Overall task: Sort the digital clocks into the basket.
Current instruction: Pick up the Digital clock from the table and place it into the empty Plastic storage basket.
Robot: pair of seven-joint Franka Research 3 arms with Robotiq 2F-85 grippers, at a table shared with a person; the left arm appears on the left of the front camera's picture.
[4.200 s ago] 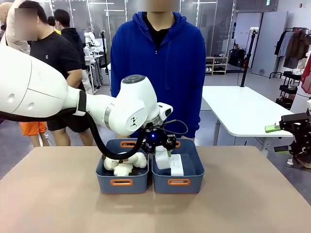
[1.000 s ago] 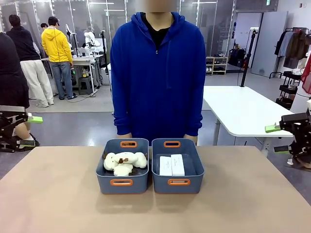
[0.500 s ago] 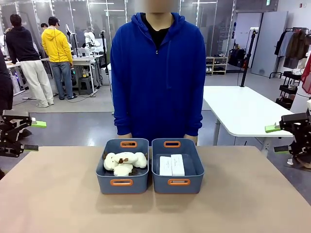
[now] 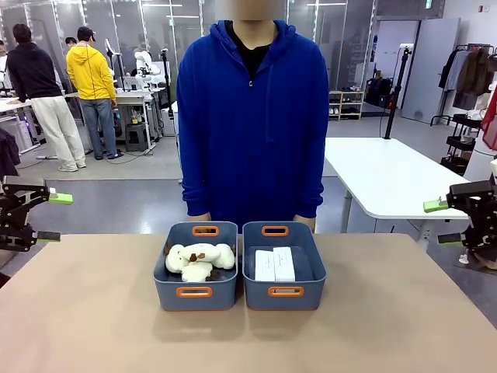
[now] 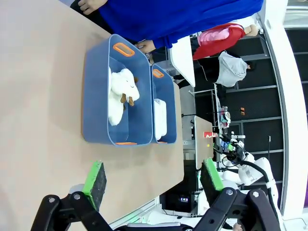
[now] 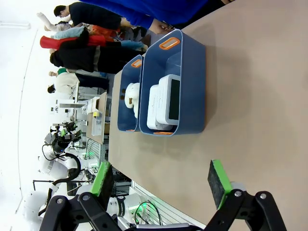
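Note:
Two white digital clocks (image 4: 274, 264) stand side by side, on edge in the right-hand blue-grey basket (image 4: 284, 298) at the table's middle. The right wrist view has the clocks (image 6: 163, 102) resting in the basket (image 6: 195, 91), and the left wrist view catches one clock (image 5: 160, 118) past the nearer bin. My left gripper (image 4: 54, 217) hangs open at the far left edge, well away from the bins, holding nothing. Off the table's right edge my right gripper (image 4: 441, 222) is open and holds nothing too.
The twin bin (image 4: 194, 299) on the left holds cream plush toys (image 4: 199, 259). A person in a blue hoodie (image 4: 252, 116) stands close behind both bins. Bare tabletop (image 4: 248, 342) spreads in front of and beside the bins.
My left arm has pulled back from over the basket to the table's left edge, leaving the second clock beside the first. In the last second it only shifted slightly. The right arm has stayed put.

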